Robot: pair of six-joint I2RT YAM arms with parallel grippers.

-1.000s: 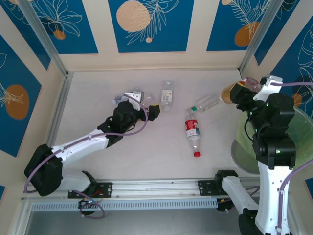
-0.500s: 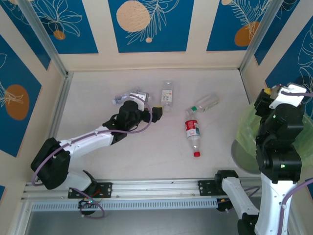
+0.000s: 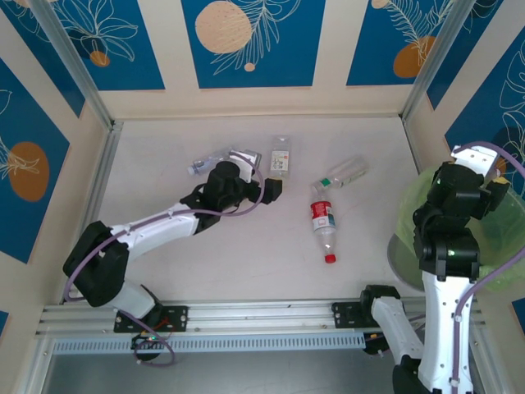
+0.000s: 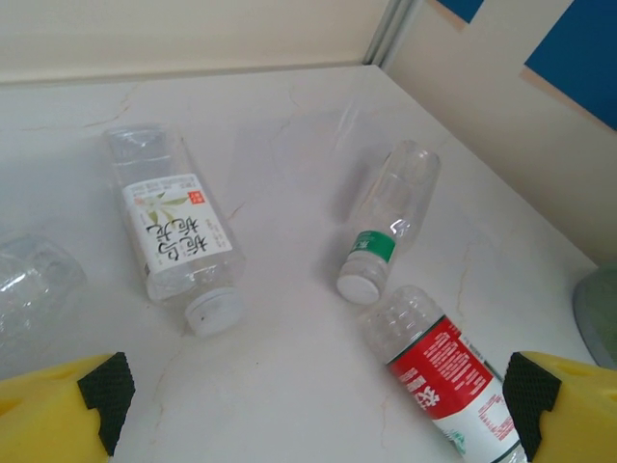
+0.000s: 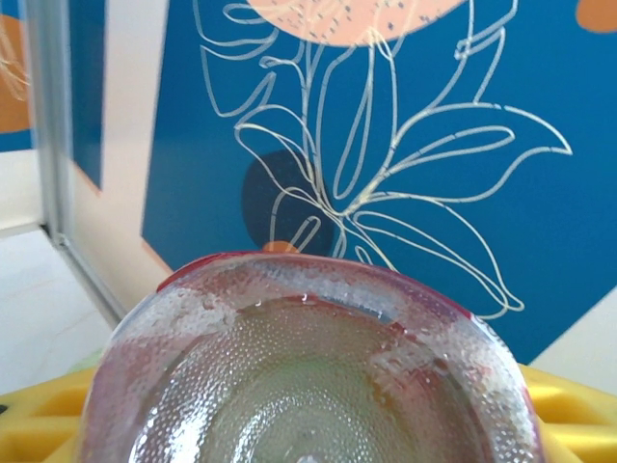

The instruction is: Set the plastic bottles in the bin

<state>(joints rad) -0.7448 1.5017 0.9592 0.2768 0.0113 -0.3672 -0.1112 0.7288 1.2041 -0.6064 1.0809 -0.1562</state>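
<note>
Three plastic bottles lie mid-table: one with a white label (image 3: 280,156) (image 4: 178,231), one with a green band and white cap (image 3: 343,173) (image 4: 386,222), and one with a red label (image 3: 322,222) (image 4: 448,371). A crushed clear bottle (image 3: 215,158) (image 4: 34,289) lies beside the left arm. My left gripper (image 3: 271,190) (image 4: 313,415) hovers open just left of these, nothing between its yellow fingers (image 4: 58,410). My right gripper (image 5: 308,424) is shut on a reddish clear bottle (image 5: 308,367), base toward the camera, held above the green-lined bin (image 3: 502,234).
The bin stands off the table's right side, its rim (image 4: 600,309) low at the right edge of the left wrist view. Blue patterned walls and metal posts (image 3: 422,61) enclose the table. A metal rail (image 3: 262,313) runs along the near edge.
My right arm has swung from the table's right edge to over the bin, carrying its bottle. My left arm has reached further right toward the middle bottles, still open.
</note>
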